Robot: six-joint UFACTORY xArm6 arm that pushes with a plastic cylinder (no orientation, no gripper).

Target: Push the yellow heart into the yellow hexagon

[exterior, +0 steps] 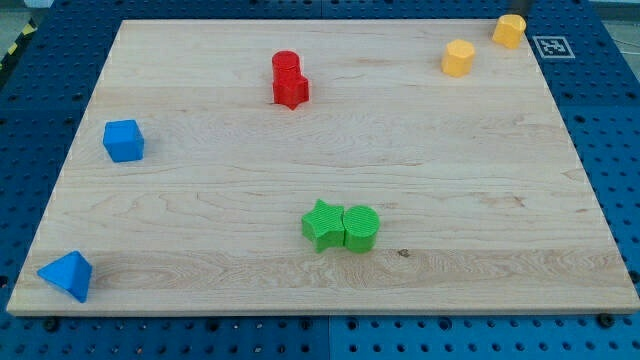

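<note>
The yellow heart (509, 30) lies near the board's top right corner. The yellow hexagon (458, 57) lies a short way to its lower left, with a small gap between them. A short piece of the dark rod shows at the view's top edge, and my tip (515, 15) is right behind the heart, on its upper right side, at or very near its edge.
A red cylinder (286, 65) touches a red star (291, 92) at upper middle. A green star (322, 224) touches a green cylinder (361, 228) at lower middle. A blue cube (123, 140) and a blue triangle (67, 275) sit at the left. The wooden board (480, 200) ends just beyond the heart.
</note>
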